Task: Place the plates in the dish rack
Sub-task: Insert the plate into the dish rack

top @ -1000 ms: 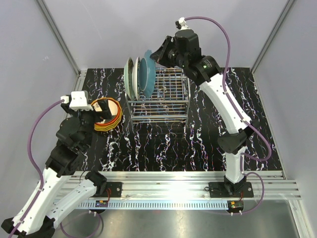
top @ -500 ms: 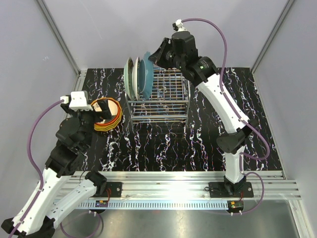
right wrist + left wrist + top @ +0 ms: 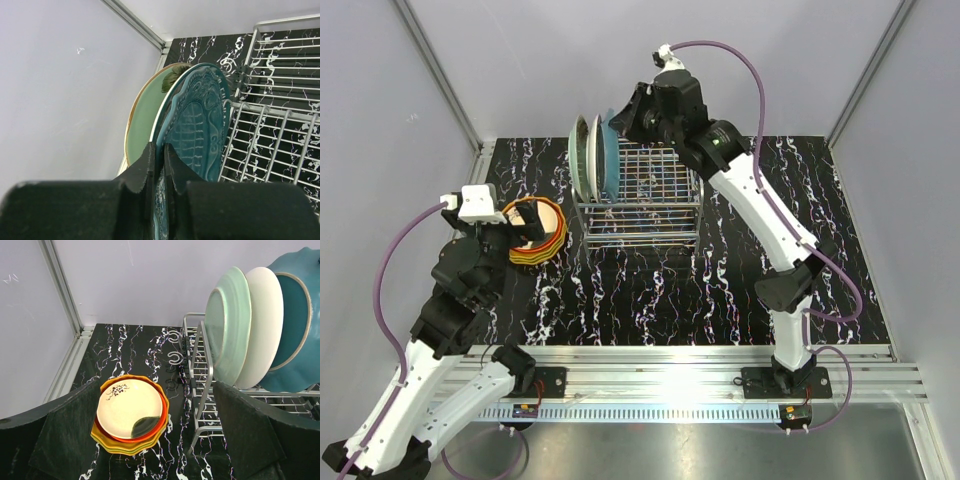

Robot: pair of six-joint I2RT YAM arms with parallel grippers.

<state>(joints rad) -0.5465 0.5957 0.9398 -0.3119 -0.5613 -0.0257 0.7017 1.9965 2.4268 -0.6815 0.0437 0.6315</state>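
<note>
top external: high, behind the arm bases, looks down and forward, far, whole table (image 3: 650, 290) in frame.
left wrist: low at left, faces forward-right, mid range; stacked plates (image 3: 131, 413), dish rack (image 3: 197, 390) end-on.
right wrist: very close, sights down teal plate (image 3: 197, 130) rim.
shared: dish rack's left end, teal plate, in all three.

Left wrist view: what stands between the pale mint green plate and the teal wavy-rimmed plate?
A round cream plate, standing on edge in the chrome wire dish rack; the left wrist view shows it.
</note>
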